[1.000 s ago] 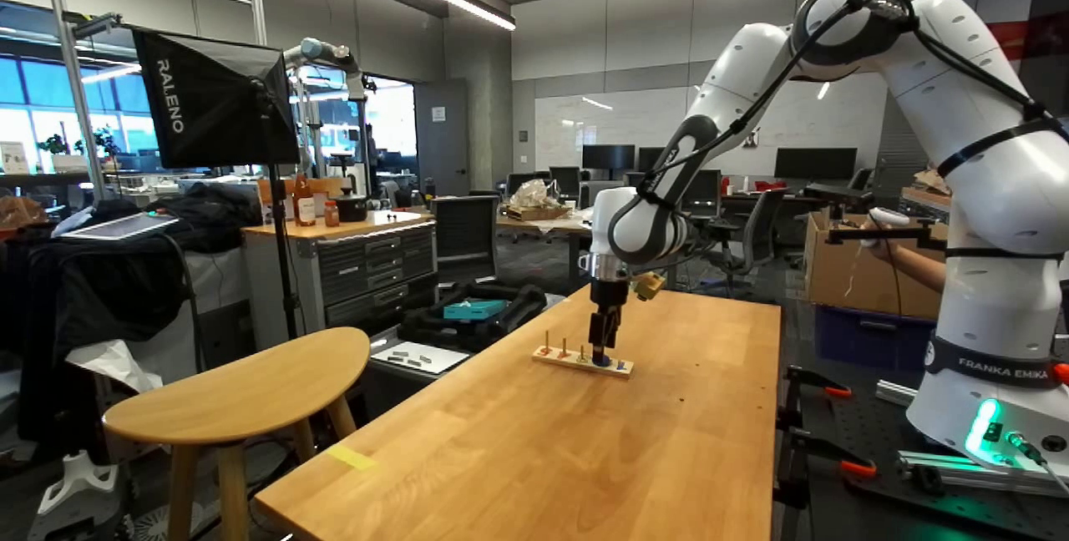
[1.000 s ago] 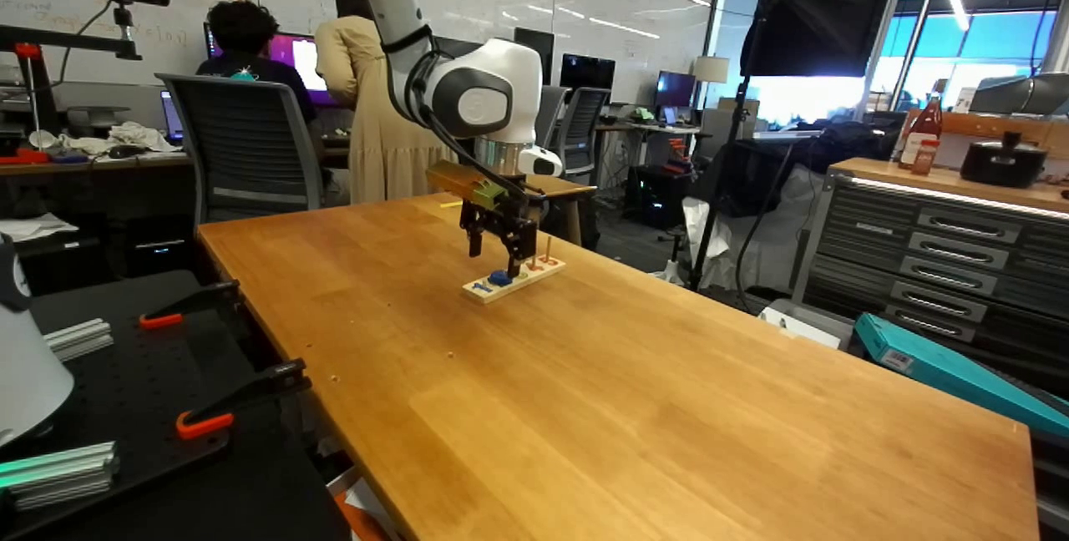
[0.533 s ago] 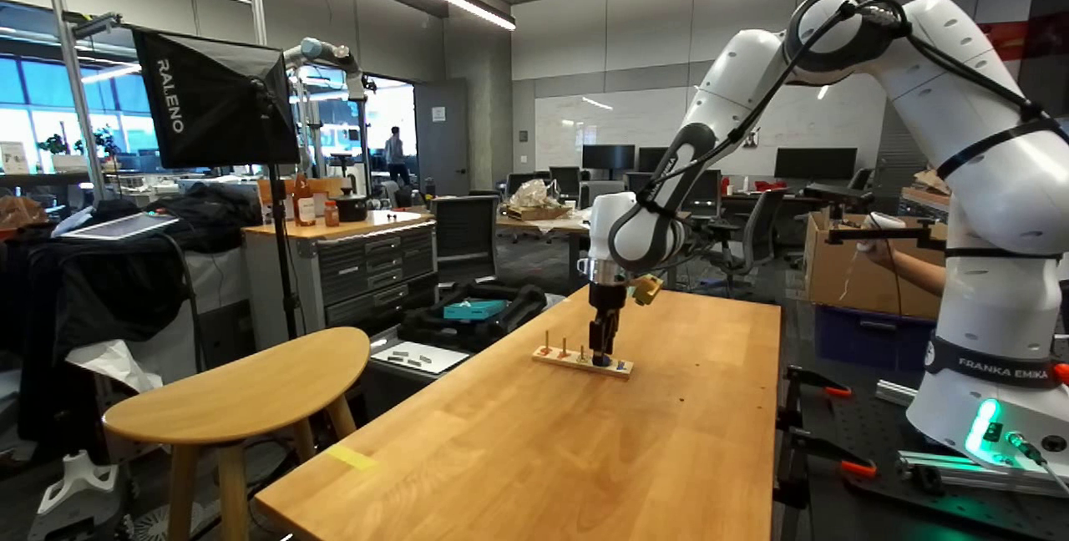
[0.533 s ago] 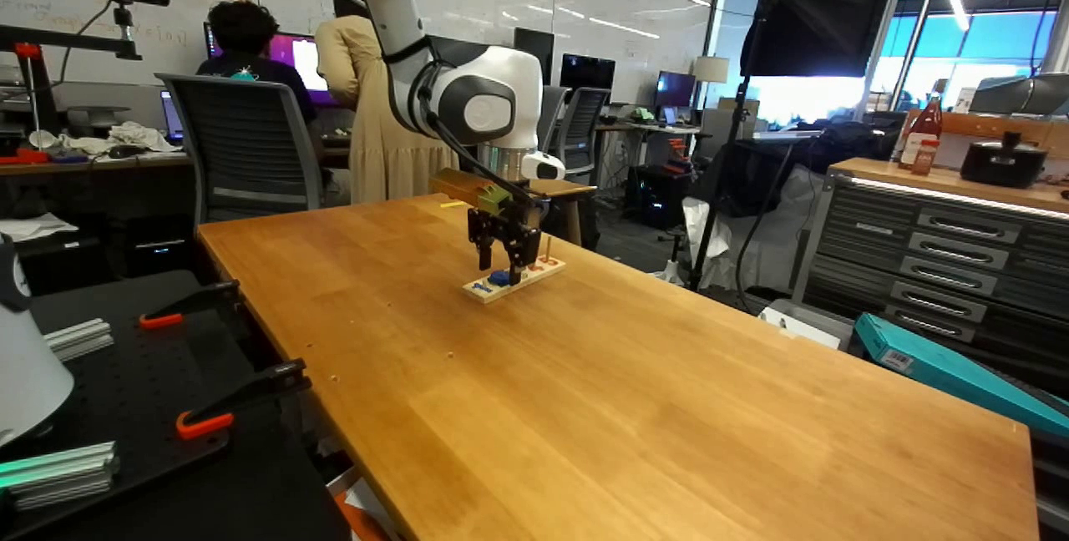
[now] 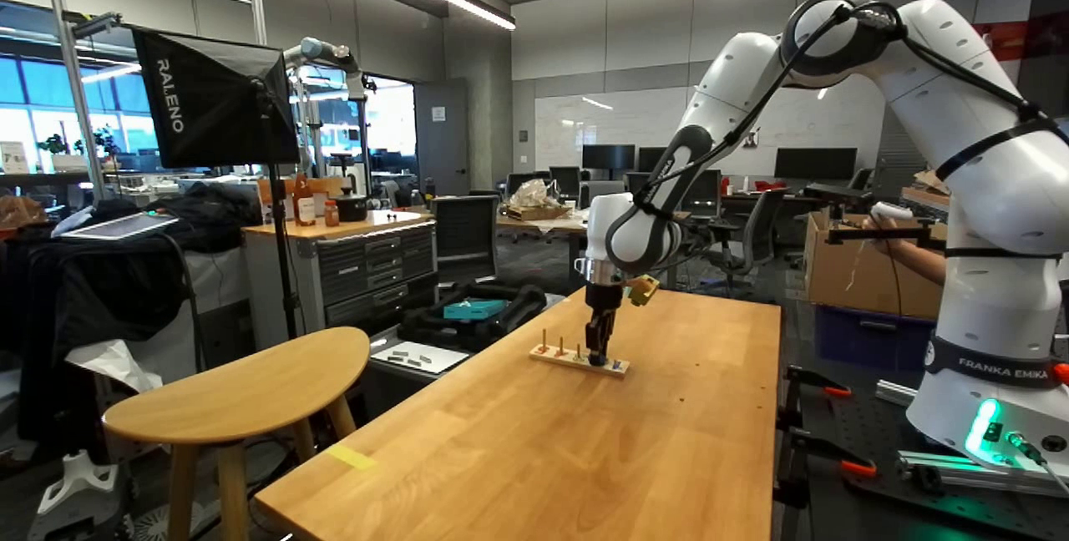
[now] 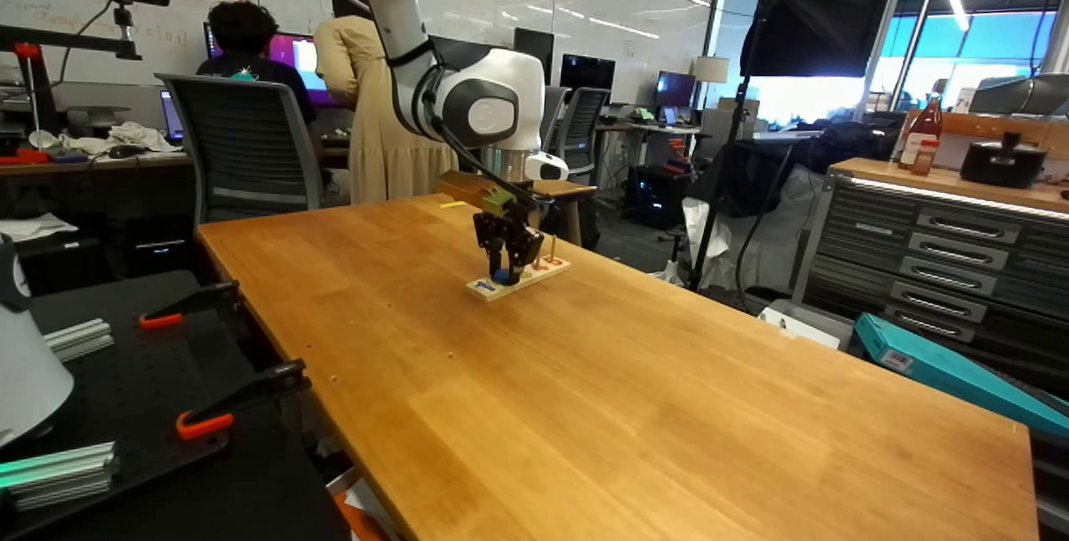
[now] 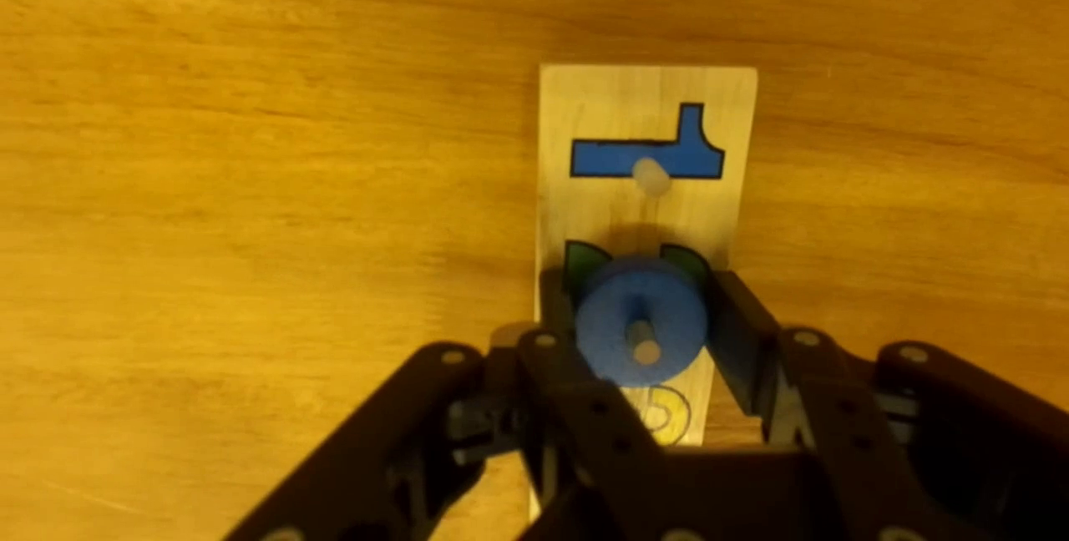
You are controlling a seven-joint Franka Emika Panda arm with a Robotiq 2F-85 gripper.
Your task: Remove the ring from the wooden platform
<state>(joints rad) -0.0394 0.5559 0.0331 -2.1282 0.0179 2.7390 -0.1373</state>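
Observation:
The blue ring [image 7: 603, 316] sits around a peg whose tip pokes up through its hole. My gripper [image 7: 640, 307] is shut on it, with dark fingers [image 7: 747, 332] pressed against its two sides. Beneath lies the wooden platform [image 7: 585, 98], a narrow pale board with painted numbers; a bare peg [image 7: 651, 177] rises from the blue 1 at its end. In both exterior views the gripper [image 6: 506, 275] points down at the platform [image 5: 558, 360] on the table. Whether the ring touches the board or is slightly raised, I cannot tell.
More thin upright pegs [image 5: 561, 346] stand along the platform beside the gripper. The wooden table [image 6: 668, 407] extends around it. Black clamps with orange tips [image 6: 205, 424] grip the table's edge near the robot base. A stool [image 5: 242, 382] stands beyond the table's side.
The fingers have come together from wide apart and now hold the blue ring. The arm has dipped slightly, and the platform has shifted a little along with the gripper.

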